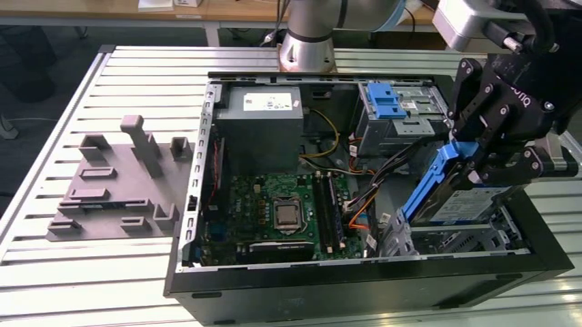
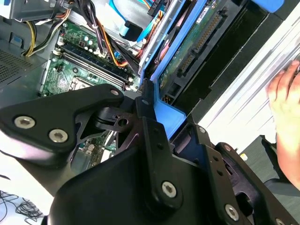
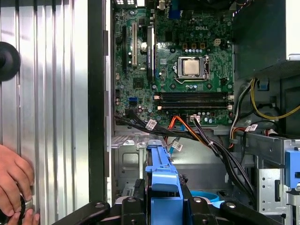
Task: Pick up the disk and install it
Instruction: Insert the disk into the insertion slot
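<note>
The disk (image 1: 454, 203) is a silver drive with a blue-and-white label and a blue plastic frame. It hangs tilted, one long edge up, over the drive bay (image 1: 473, 238) in the open computer case's near corner on the exterior view's right. My gripper (image 1: 475, 165) is shut on the frame's upper end. In the second wrist view the disk's green circuit-board underside (image 2: 197, 42) runs away from the black fingers (image 2: 146, 105). In the first wrist view the blue frame (image 3: 161, 171) stands edge-on between the gripper's (image 3: 161, 202) fingers.
The black case (image 1: 364, 293) lies open on a slatted table. Inside are the green motherboard (image 1: 277, 211), a grey metal box (image 1: 264, 116), a silver cage with a blue latch (image 1: 393, 102) and loose cables (image 3: 187, 133). A grey fixture (image 1: 118, 180) lies beside it. A person's hand (image 3: 14, 185) rests nearby.
</note>
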`<state>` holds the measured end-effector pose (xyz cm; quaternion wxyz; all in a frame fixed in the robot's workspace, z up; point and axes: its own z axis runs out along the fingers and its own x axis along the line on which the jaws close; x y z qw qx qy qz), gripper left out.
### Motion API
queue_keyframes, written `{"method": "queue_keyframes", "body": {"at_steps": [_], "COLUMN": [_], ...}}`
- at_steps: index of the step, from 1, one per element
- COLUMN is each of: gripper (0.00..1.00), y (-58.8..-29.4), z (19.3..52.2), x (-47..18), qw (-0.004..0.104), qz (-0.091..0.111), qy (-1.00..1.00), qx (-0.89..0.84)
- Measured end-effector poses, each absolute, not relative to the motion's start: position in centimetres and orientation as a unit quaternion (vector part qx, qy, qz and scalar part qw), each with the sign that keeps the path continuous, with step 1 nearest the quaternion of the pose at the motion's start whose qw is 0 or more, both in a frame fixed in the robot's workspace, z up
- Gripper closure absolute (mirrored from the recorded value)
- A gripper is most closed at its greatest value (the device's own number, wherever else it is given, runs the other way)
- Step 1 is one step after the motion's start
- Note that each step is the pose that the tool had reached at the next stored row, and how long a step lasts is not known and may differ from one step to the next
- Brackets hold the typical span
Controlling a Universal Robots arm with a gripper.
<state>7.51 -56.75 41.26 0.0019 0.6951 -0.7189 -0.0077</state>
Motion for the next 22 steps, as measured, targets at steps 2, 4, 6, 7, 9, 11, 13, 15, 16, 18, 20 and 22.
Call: {"method": "queue_keyframes", "body": {"at_steps": [2, 4, 6, 7, 9, 11, 13, 15, 16, 18, 20, 22], "gripper": [0.63, 0.63, 0.63, 0.63, 0.63, 0.63, 0.63, 0.63, 0.63, 0.63, 0.63, 0.63], "y": [-56.75, -56.75, -56.75, -56.75, -56.75, -56.75, -56.75, -56.75, -56.75, -56.75, -56.75, -56.75], "z": [41.2, 41.1, 40.95, 40.89, 40.77, 40.67, 40.57, 40.48, 40.44, 40.37, 40.3, 40.24], "x": [7.51, 7.51, 7.51, 7.51, 7.51, 7.51, 7.51, 7.51, 7.51, 7.51, 7.51, 7.51], "qw": [0.002, 0.002, 0.002, 0.002, 0.002, 0.002, 0.002, 0.002, 0.002, 0.002, 0.002, 0.002], "qz": [-0.008, -0.008, -0.008, -0.008, -0.008, -0.008, -0.008, -0.008, -0.008, -0.008, -0.008, -0.008], "qy": [-0.719, -0.719, -0.719, -0.719, -0.719, -0.719, -0.719, -0.719, -0.719, -0.719, -0.719, -0.719], "qx": [0.695, 0.695, 0.695, 0.695, 0.695, 0.695, 0.695, 0.695, 0.695, 0.695, 0.695, 0.695]}}
